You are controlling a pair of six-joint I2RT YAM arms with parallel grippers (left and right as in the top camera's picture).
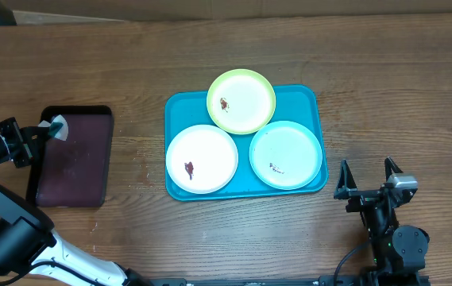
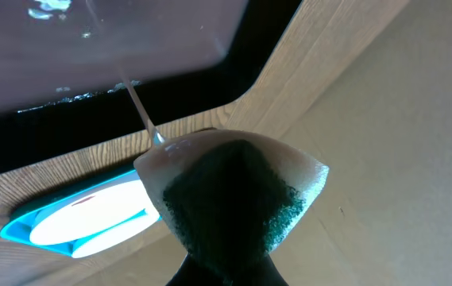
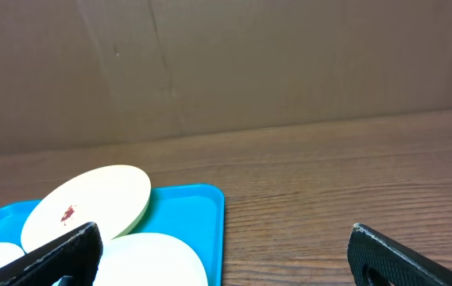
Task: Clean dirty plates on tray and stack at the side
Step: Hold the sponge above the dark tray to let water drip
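Three plates lie on the turquoise tray (image 1: 301,97): a yellow-green rimmed plate (image 1: 241,101) at the back, a white plate (image 1: 202,159) front left and a pale mint plate (image 1: 286,155) front right, each with a small dark red-brown smear. My left gripper (image 1: 44,132) is far left, shut on a green and white sponge (image 1: 57,125) (image 2: 233,199) over the maroon tray's back corner. My right gripper (image 1: 365,168) is open and empty, to the right of the tray's front right corner. The right wrist view shows the yellow-green plate (image 3: 90,202), the mint plate (image 3: 154,258) and the tray (image 3: 190,205).
A smaller dark maroon tray (image 1: 75,159) with a black rim lies at the left, well apart from the turquoise tray. Its wet surface (image 2: 90,48) fills the top of the left wrist view. A brown cardboard wall (image 3: 226,63) stands behind the wooden table.
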